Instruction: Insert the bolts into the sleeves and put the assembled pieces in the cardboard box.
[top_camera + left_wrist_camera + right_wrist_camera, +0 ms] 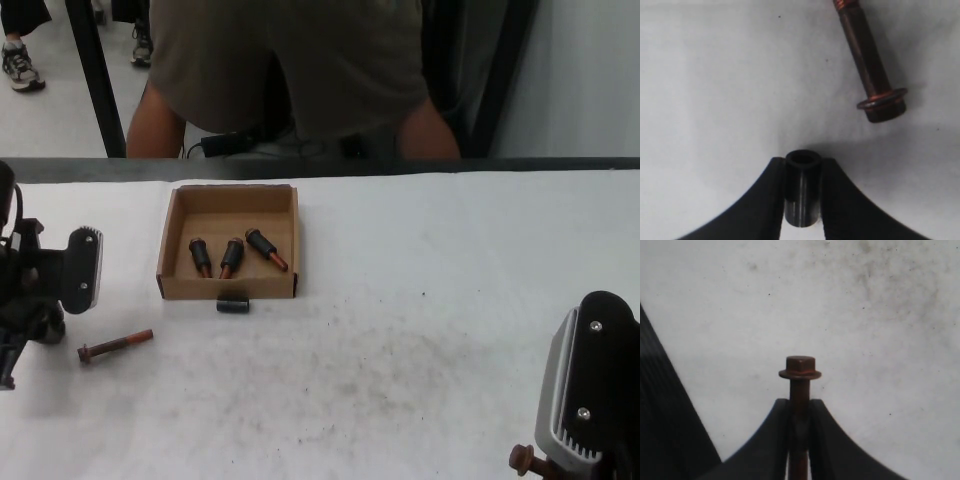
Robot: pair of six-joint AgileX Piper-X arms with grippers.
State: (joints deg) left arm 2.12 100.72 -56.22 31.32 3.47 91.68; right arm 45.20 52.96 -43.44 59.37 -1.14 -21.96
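The left gripper (pixel 804 161) is shut tight on a short black tube sleeve (pixel 803 192), with its open hole pointing out of the grip. Far across the white bench (pixel 420 330), the right gripper (pixel 800 402) pinches a rusty brown metal bolt (pixel 800 369) by its stem, head sticking out. The brown cardboard box (pixel 228 287) sits nearer the left gripper.

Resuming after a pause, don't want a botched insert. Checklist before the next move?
1. Black cylindrical sleeve clamped in left jaws, bore open outward: ok.
2. Rusty-brown hex-flange bolt clamped in right jaws: ok.
3. Bolt tip leading: not ok, the head sticks out beyond the jaws.
4. Bolt lined up with sleeve: not ok, arms at opposite sides of the white bench.
5. Room in brown cardboard box: ok, three assembled pieces inside, floor partly bare.
6. Loose rusty bolt and loose black sleeve outside the box: ok.
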